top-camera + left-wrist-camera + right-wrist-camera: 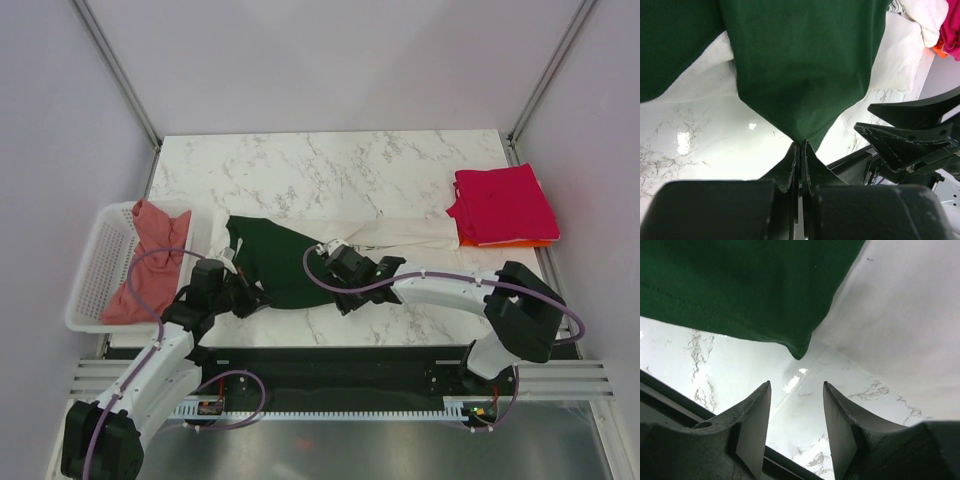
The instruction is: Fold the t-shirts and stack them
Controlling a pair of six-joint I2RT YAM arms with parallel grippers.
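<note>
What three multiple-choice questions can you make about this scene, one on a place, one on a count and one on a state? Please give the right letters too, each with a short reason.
1. Where does the salmon-pink t-shirt lie?
A. in the white basket
B. spread flat on the marble
C. over the right arm

2. How many folded t-shirts are stacked at the far right?
A. one
B. two
C. four

3. What is the state of the left tool?
A. wide open
B. shut on nothing
C. shut on the cream and green t-shirt

Right letters:
1 A, the top view shows the pink cloth inside the lattice walls.
2 B, a magenta t-shirt lies on an orange t-shirt.
3 C, the left wrist view shows a green corner pinched between the closed fingers.
</note>
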